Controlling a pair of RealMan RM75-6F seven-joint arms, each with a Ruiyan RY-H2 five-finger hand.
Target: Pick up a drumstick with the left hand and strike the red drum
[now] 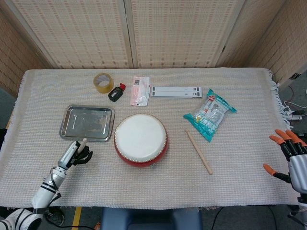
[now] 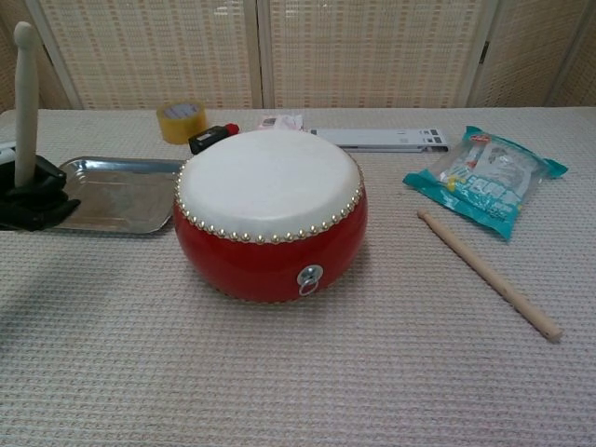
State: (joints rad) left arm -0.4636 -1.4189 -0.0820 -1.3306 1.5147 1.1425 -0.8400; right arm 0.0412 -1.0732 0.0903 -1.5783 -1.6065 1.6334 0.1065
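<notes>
The red drum [image 1: 141,139] with its white skin [image 2: 268,179] stands at the table's middle. My left hand [image 1: 76,154] is to its left, just below the tray, and grips a wooden drumstick [image 2: 25,98] that stands nearly upright, tip up. In the chest view that left hand [image 2: 33,197] sits at the left edge, raised beside the tray. A second drumstick [image 1: 198,151] lies flat on the cloth right of the drum. My right hand [image 1: 289,155] hangs at the far right edge, fingers spread, holding nothing.
A steel tray [image 1: 87,122] lies left of the drum. Behind the drum are a tape roll [image 1: 103,82], a small black bottle [image 1: 115,92], a white packet [image 1: 139,90] and a long white strip [image 1: 176,91]. A teal snack bag [image 1: 210,114] lies at the right.
</notes>
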